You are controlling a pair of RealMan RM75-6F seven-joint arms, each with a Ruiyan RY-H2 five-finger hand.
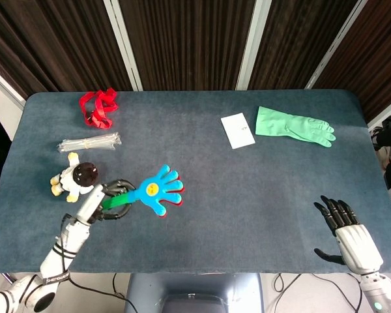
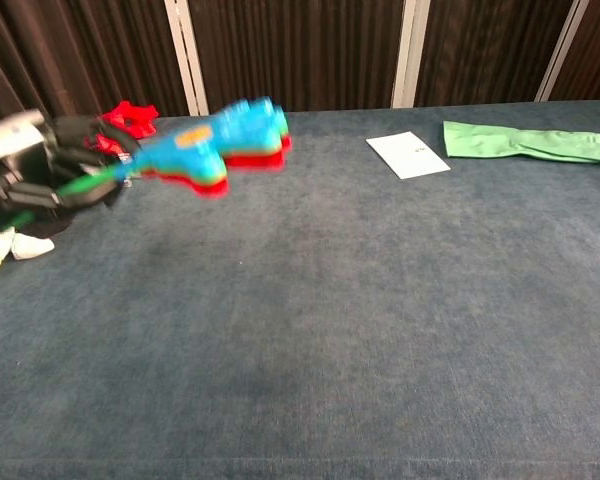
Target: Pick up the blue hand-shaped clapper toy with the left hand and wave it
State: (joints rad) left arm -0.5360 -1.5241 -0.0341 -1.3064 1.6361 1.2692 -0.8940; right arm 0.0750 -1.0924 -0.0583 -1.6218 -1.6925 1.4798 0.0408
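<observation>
Blue plastic is blurring across the chest view: the clapper is raised above the table, and I am gripping its green handle with my left hand. My dark fingers are wrapping around the handle, and the blue palm with its yellow spot is pointing to the right, away from my hand. Under the blue layer I am seeing a red layer at the fingertips of the toy. In the head view the clapper is showing over the left part of the table, about midway between the front and back edges.

Just beside my left hand, a small doll with a dark head is lying on the table. Behind it a bundle of clear sticks is lying, and further back a red strap.

My right hand is hovering at the right front corner, holding nothing, with its fingers spread apart. Well apart from it, near the far edge, a green glove is lying flat, and a white card is lying just beside the glove's cuff.
</observation>
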